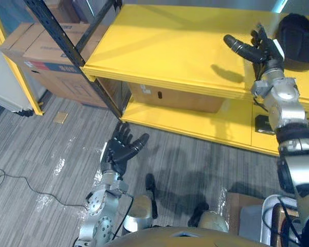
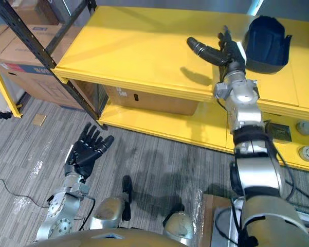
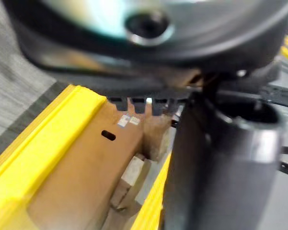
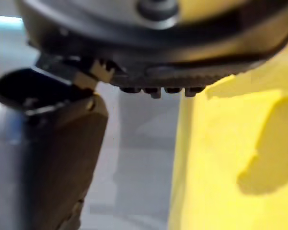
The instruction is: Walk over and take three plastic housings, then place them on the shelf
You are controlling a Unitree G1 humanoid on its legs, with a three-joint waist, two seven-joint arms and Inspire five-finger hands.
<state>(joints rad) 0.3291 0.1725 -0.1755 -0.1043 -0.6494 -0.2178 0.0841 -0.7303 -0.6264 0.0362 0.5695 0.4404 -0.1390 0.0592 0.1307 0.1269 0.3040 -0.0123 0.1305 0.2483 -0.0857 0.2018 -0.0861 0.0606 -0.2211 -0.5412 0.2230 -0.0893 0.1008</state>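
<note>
1. Here, at far left, a cardboard box (image 1: pixel 46 51) stands on the floor beside the shelf frame.
2. The left hand (image 1: pixel 121 149) hangs low over the grey floor, fingers spread wide, holding nothing.
3. The right hand (image 1: pixel 257 49) hovers over the top board of the yellow shelf (image 1: pixel 164 51), fingers stretched out, empty.
4. Just beside that hand, further right, one black plastic housing (image 1: pixel 297 41) sits on the same board.

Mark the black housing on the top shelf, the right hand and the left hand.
black housing (image 2: pixel 266 43), right eye view, its outer wall
right hand (image 2: pixel 228 53), right eye view, the hand's middle
left hand (image 2: pixel 84 154), right eye view, the hand's middle
</note>
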